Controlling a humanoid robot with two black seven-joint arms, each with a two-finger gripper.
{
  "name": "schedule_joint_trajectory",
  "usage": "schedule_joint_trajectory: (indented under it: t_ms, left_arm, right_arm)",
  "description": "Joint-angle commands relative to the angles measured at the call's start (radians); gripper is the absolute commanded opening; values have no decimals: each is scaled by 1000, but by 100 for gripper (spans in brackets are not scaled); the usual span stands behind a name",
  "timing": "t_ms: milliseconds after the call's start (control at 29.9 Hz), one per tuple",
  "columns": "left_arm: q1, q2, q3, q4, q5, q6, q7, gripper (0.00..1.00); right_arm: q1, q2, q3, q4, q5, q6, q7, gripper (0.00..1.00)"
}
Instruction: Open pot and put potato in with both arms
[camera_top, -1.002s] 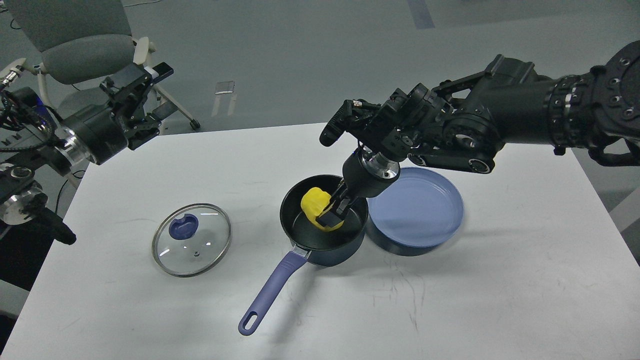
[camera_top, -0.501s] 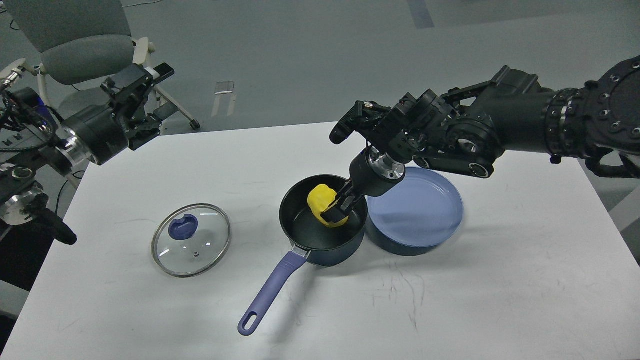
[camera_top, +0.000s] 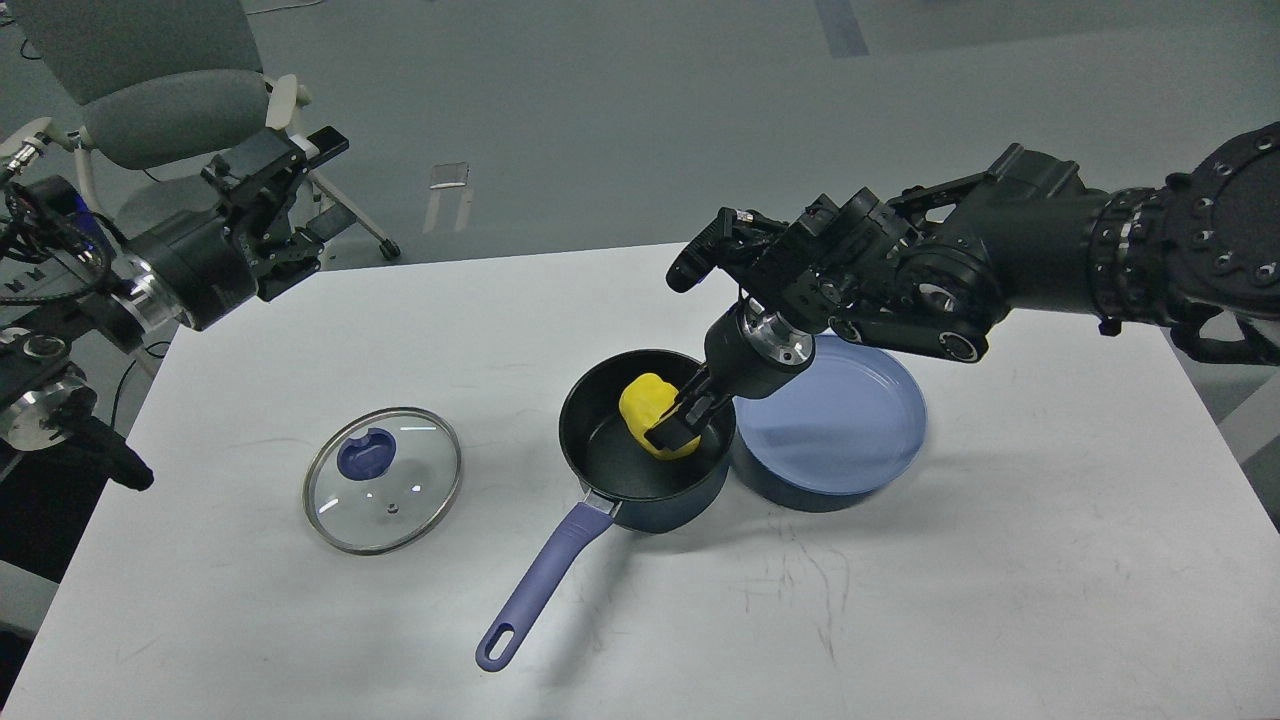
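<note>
Spanning the scene, the white table (camera_top: 900, 600) holds a blue plate (camera_top: 840, 420) right of centre, touching the dark pot (camera_top: 610, 480), whose purple handle points near-left. A glass lid (camera_top: 383, 480) lies well left of it. Reaching inside the pot, the right gripper (camera_top: 678, 425) clasps the yellow potato (camera_top: 648, 405). Raised beyond the far-left table corner, the left gripper (camera_top: 295, 175) has its fingers spread, holding nothing.

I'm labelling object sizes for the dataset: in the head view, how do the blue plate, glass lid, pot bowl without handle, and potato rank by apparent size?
1. Blue plate, largest.
2. Pot bowl and glass lid: they look about alike, so I won't rank them.
3. Potato, clearly smallest, partly hidden by the right tool.
</note>
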Motion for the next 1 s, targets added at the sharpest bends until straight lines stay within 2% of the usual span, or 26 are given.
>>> schedule_joint_trajectory:
  t_ms: [0,134,501,835,969]
  left_arm:
    - [0,0,-1,0,0,0,0,98]
    - [0,-1,-1,0,0,0,0,98]
    - [0,-1,0,0,1,-3,0,98]
    - [-5,0,0,0,3,-21,0,98]
    - [-5,-3,0,0,5,-21,0,98]
  right_arm:
    - [-1,0,0,-1,0,0,0,74]
    - [1,0,0,-3,0,0,0,82]
    - [15,0,2,-7,1,0,0,85]
    - [91,0,37,7,87,3,0,92]
    - [96,-95,116,13,121,6,0,94]
